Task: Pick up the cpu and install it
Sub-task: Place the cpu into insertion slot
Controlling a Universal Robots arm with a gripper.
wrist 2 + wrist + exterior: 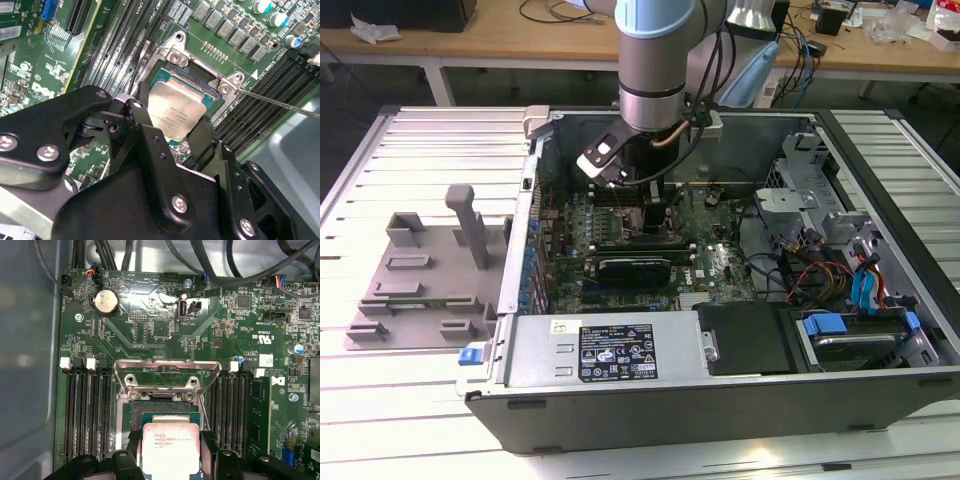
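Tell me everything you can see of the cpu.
The cpu is a flat square chip with a shiny silver-grey metal top bearing small print and a thin green rim. It lies roughly level over the open motherboard socket, whose metal frame is swung open. The gripper has its black fingers against two opposite edges of it. It is not seated yet.

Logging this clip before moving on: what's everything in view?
computer case: one, grey, open, centre of the exterior view.
motherboard: one, green, inside the computer case.
socket frame: one, silver, open, on the motherboard.
cpu: one, silver, held at the socket frame.
coin battery: one, silver, on the motherboard.
fixture block: one, grey, exterior view's left of the computer case.
gripper: one, black, shut on the cpu.
arm: one, grey, above the computer case.
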